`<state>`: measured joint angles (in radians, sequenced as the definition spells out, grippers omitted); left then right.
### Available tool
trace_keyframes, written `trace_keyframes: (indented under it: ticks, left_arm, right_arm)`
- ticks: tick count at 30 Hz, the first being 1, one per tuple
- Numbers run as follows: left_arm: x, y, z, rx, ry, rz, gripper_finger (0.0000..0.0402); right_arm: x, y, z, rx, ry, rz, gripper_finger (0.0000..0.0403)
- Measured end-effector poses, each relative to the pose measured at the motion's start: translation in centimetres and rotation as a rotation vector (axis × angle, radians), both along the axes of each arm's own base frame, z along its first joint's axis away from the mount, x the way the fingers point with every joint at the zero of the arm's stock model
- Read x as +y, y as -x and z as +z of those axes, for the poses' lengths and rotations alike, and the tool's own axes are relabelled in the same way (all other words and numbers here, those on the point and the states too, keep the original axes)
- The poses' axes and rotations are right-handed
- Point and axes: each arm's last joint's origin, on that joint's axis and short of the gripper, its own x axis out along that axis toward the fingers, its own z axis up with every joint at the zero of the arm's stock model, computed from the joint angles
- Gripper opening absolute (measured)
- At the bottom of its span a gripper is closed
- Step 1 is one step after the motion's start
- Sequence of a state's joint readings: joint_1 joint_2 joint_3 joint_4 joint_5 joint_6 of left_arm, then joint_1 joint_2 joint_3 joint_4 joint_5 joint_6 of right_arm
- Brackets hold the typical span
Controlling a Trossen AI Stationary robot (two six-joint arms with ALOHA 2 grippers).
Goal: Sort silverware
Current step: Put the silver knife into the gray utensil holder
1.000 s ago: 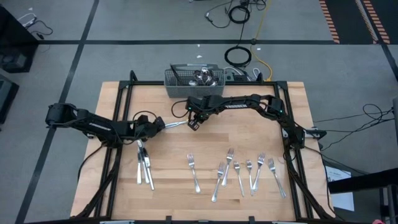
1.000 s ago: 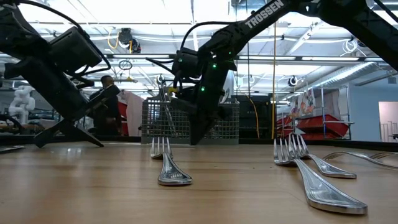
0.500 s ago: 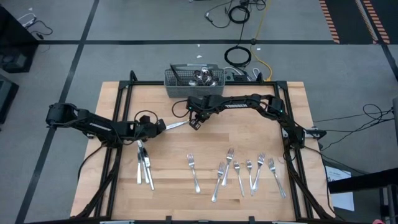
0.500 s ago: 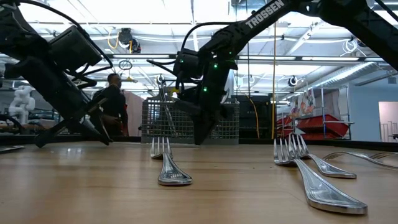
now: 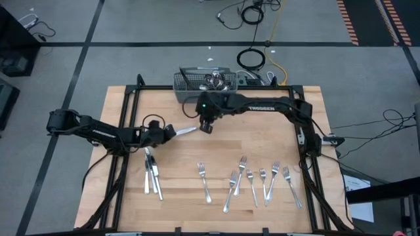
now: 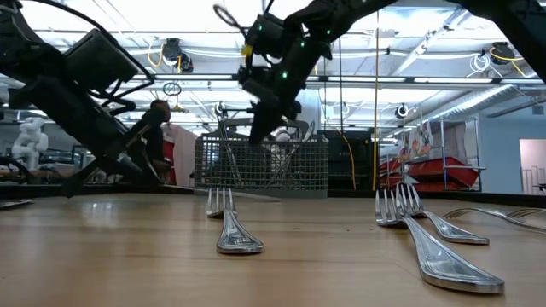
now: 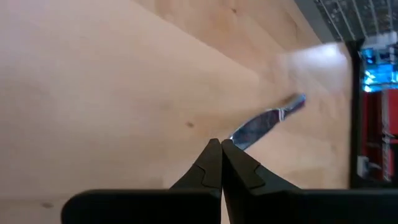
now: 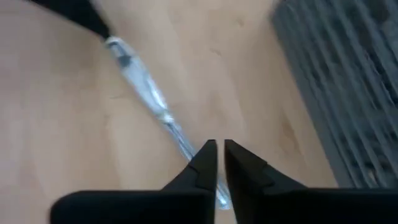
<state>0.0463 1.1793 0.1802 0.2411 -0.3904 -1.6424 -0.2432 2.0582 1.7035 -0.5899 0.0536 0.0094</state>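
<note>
A silver table knife (image 5: 186, 130) lies low over the middle of the table, pointing toward the right edge. My left gripper (image 5: 172, 132) is shut on its left end. My right gripper (image 5: 206, 126) hangs above the knife's free end (image 8: 180, 140), well up off the table in the low view (image 6: 261, 130). Its fingers are a narrow gap apart and hold nothing. Several forks (image 5: 252, 182) lie in a row near the front right. A few knives (image 5: 152, 176) lie at the front left. My left gripper pinches one end of the knife (image 7: 239, 134) between its two fingertips, coming at it low from the table's left and lying along it. The knife sticks out past the tips, nearly level. Whether its free end rests on the table I cannot tell.
The grey wire-mesh basket (image 5: 190, 87) with more silverware stands at the far edge, just behind my right gripper. Bare wood lies between the held knife and the fork row. A person (image 6: 155, 128) shows in the room beyond the table.
My right gripper has risen from table height beside the knife's free end to well above it, shifting slightly toward the basket. My left gripper has closed on the knife, and the knife stays about where it was.
</note>
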Motion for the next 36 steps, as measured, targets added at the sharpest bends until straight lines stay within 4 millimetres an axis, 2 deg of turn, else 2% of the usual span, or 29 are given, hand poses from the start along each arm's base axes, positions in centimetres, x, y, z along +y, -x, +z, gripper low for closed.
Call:
trace_keyframes:
  ticks: [3,5,9,13,17,30,33,36]
  left_arm:
    - [0.0,-0.3,0.4,-0.050,0.006,-0.022,0.0001]
    - [-0.1,-0.6,0.7,-0.087,0.007,-0.026,0.0001]
    - [-0.1,-0.8,1.0,-0.127,0.008,-0.031,0.0001]
    - [-0.1,-0.8,1.1,-0.130,0.013,-0.038,0.0001]
    - [-0.1,-0.9,1.1,-0.134,0.020,-0.047,0.0000]
    - [-0.2,-1.2,1.6,-0.189,0.038,-0.075,0.0000]
    - [-0.2,-1.2,1.6,-0.196,0.038,-0.076,0.0000]
    - [-0.2,-1.3,1.8,-0.208,0.025,-0.091,0.0000]
  right_arm:
    - [0.5,0.0,0.9,-0.035,0.006,0.109,0.0075]
    - [0.8,-0.2,0.8,-0.031,0.018,0.158,0.0114]
    - [1.4,-0.9,-1.4,0.023,0.021,0.202,0.0182]
    - [1.9,-2.0,-3.8,0.042,0.018,0.228,0.0206]
    - [2.0,-2.6,-6.0,0.071,0.013,0.229,0.0199]
    - [1.0,-3.1,-9.4,0.121,0.026,0.189,0.0200]
    - [0.9,-3.0,-9.4,0.134,0.060,0.148,0.0160]
    - [0.9,-3.0,-9.4,0.145,0.086,0.141,0.0081]
